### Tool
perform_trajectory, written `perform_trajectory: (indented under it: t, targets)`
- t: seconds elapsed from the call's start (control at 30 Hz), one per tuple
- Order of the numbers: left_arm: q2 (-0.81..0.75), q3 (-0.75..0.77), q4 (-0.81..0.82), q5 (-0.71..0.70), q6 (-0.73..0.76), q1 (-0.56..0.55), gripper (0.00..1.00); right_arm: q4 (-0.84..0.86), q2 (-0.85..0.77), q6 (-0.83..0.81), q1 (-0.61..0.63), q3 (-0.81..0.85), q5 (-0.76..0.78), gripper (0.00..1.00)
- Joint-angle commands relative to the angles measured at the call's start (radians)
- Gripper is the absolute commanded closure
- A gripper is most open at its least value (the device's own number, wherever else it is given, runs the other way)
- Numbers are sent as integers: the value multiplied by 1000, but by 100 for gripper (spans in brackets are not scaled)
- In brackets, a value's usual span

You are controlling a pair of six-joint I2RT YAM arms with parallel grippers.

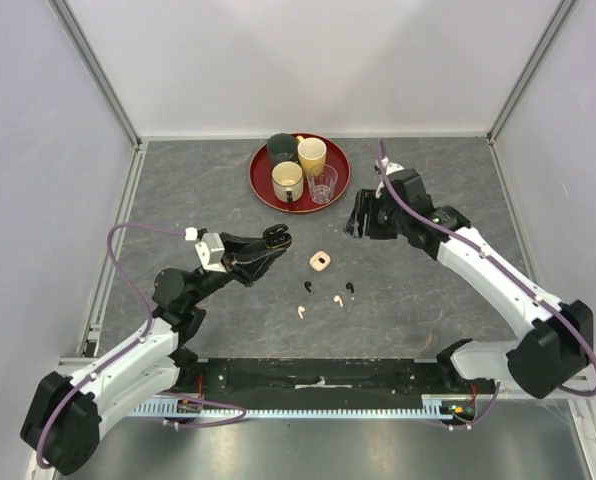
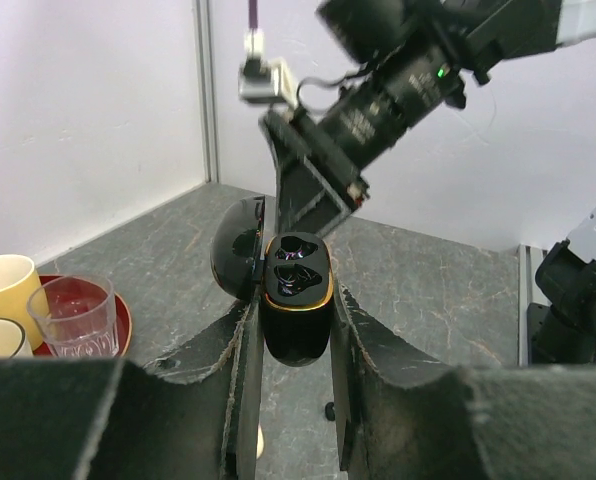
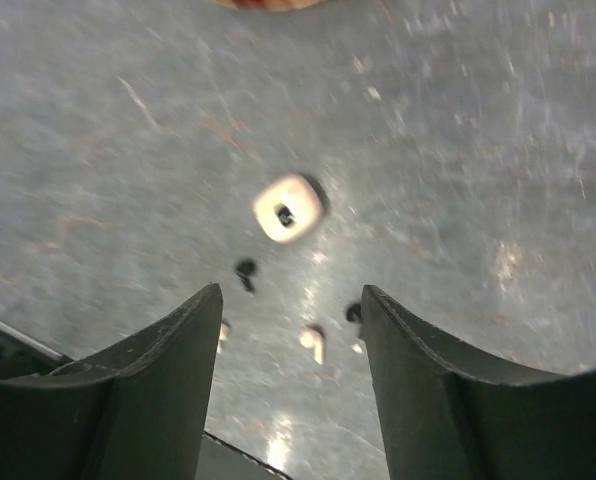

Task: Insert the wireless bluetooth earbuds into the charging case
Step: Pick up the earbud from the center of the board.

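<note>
My left gripper [image 1: 268, 243] is shut on an open black charging case [image 1: 276, 237] and holds it above the table. In the left wrist view the case [image 2: 296, 290] shows two empty wells, its lid hinged to the left. A cream-white case [image 1: 320, 262] lies on the table. Below it lie two black earbuds [image 1: 307, 287] [image 1: 350, 288] and two cream-white earbuds [image 1: 301, 311] [image 1: 338, 299]. My right gripper [image 1: 361, 222] is open and empty, hovering right of the cream case. Its wrist view [image 3: 290, 295] looks down on the cream case [image 3: 288, 209] and the earbuds [image 3: 313, 343].
A red tray [image 1: 255, 175] at the back holds a dark green cup [image 1: 281, 148], a yellow cup [image 1: 312, 155], a cream cup [image 1: 287, 180] and a clear glass [image 1: 322, 183]. White walls enclose the grey table on three sides.
</note>
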Motion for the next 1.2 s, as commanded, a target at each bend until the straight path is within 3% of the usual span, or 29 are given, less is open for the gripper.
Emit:
perform_trajectory:
  t: [0.0, 0.1, 0.6, 1.17]
  targets:
    - [-72, -12, -75, -30, 46, -3, 98, -95, 38, -114, 10, -70, 45, 38]
    - [-105, -29, -83, -41, 45, -3, 98, -100, 49, -126, 27, -111, 76, 50]
    - [-157, -35, -112, -22, 18, -3, 98, -28, 213, -145, 151, -162, 162, 50]
    - [-172, -36, -131, -27, 12, -3, 98, 32, 334, -123, 206, -176, 196, 54]
